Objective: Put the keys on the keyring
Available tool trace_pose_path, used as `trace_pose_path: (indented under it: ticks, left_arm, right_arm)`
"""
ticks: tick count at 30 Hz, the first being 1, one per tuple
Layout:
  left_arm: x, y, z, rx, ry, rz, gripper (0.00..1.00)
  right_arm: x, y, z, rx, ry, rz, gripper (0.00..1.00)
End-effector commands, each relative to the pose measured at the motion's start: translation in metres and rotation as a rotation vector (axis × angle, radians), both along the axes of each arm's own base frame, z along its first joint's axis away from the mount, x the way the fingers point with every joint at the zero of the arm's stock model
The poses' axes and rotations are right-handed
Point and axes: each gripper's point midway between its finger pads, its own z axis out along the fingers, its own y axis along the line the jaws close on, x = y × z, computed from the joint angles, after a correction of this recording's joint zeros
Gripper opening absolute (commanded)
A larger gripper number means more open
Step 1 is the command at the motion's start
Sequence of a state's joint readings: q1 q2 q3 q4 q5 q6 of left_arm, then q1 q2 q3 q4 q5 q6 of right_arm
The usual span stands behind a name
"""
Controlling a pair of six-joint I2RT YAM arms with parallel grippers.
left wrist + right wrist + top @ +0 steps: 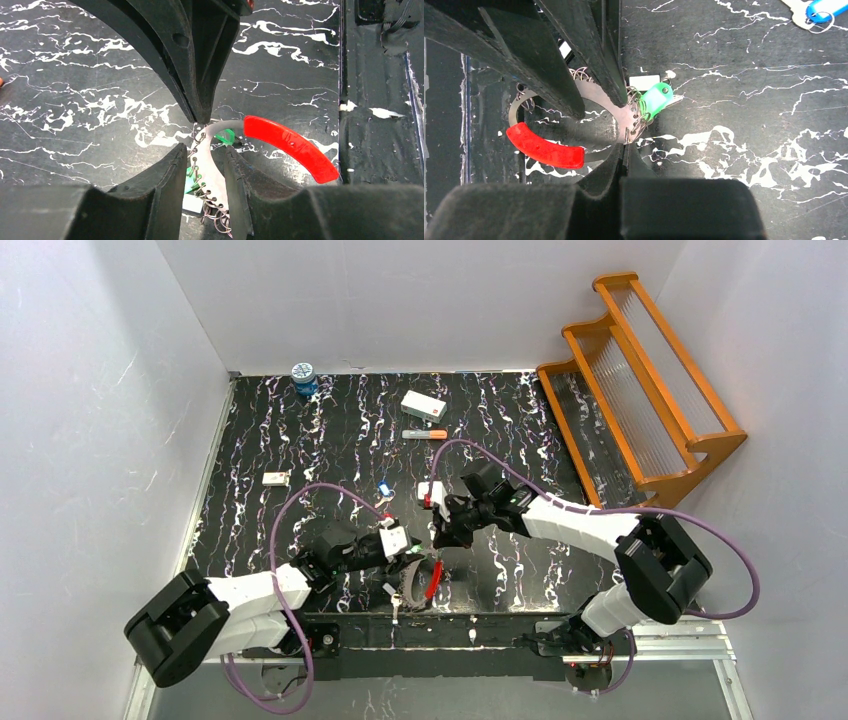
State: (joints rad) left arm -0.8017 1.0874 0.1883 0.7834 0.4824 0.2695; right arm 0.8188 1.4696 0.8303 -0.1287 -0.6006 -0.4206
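The keyring (pixel 433 580) is a silver band with a red section (pixel 290 145) and several small wire rings along its edge. It sits near the table's front edge. My left gripper (pixel 205 150) is part open around the silver band, one finger on each side. A green-headed key (pixel 656 97) hangs from the wire rings and also shows in the left wrist view (pixel 227 136). My right gripper (pixel 625 147) is shut on a thin silver piece at the band's rim; I cannot tell if it is a key or a wire ring. A blue-headed key (pixel 383 488) lies loose behind them and also shows in the right wrist view (pixel 824 9).
An orange-tipped grey marker (pixel 425 434) and a white box (pixel 423 405) lie at the back middle. A blue jar (pixel 303 375) stands at the back left, with a small white piece (pixel 275 478) on the left. An orange wooden rack (pixel 640 380) fills the right side.
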Motion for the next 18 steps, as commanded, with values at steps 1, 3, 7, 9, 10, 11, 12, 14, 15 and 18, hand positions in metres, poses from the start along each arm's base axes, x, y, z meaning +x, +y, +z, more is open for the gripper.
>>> trace_pose_path:
  ticks: [1, 3, 7, 9, 10, 11, 12, 14, 15, 18]
  left_arm:
    - [0.001, -0.008, 0.006, 0.001, -0.016, -0.031, 0.32]
    - [0.002, -0.009, 0.004, 0.007, -0.013, -0.027, 0.32]
    - [0.005, -0.01, 0.002, 0.017, -0.013, -0.023, 0.31]
    - [0.005, -0.012, 0.001, 0.023, -0.012, -0.025, 0.31]
    - [0.005, -0.013, 0.0, 0.026, -0.01, -0.026, 0.31]
    - [0.005, -0.013, 0.0, 0.027, -0.009, -0.028, 0.31]
    - [0.006, -0.014, -0.001, 0.03, -0.01, -0.027, 0.3]
    - [0.006, -0.014, -0.002, 0.035, -0.012, -0.026, 0.28]
    - [0.007, -0.014, -0.002, 0.037, -0.013, -0.024, 0.28]
    - [0.008, -0.014, -0.003, 0.043, -0.019, -0.016, 0.23]
  right_arm:
    - [-0.001, 0.013, 0.017, 0.041, -0.006, 0.049, 0.01]
    - [-0.004, 0.015, 0.019, 0.046, 0.004, 0.065, 0.01]
    - [-0.009, 0.017, 0.021, 0.056, 0.025, 0.092, 0.01]
    - [-0.011, 0.018, 0.022, 0.061, 0.033, 0.101, 0.01]
    - [-0.011, 0.019, 0.022, 0.063, 0.036, 0.104, 0.01]
    - [-0.012, 0.019, 0.022, 0.064, 0.04, 0.107, 0.01]
    - [-0.013, 0.019, 0.022, 0.063, 0.042, 0.111, 0.01]
    - [-0.013, 0.019, 0.021, 0.06, 0.048, 0.112, 0.01]
    - [-0.014, 0.019, 0.021, 0.058, 0.051, 0.112, 0.01]
    - [-0.015, 0.019, 0.02, 0.055, 0.056, 0.117, 0.01]
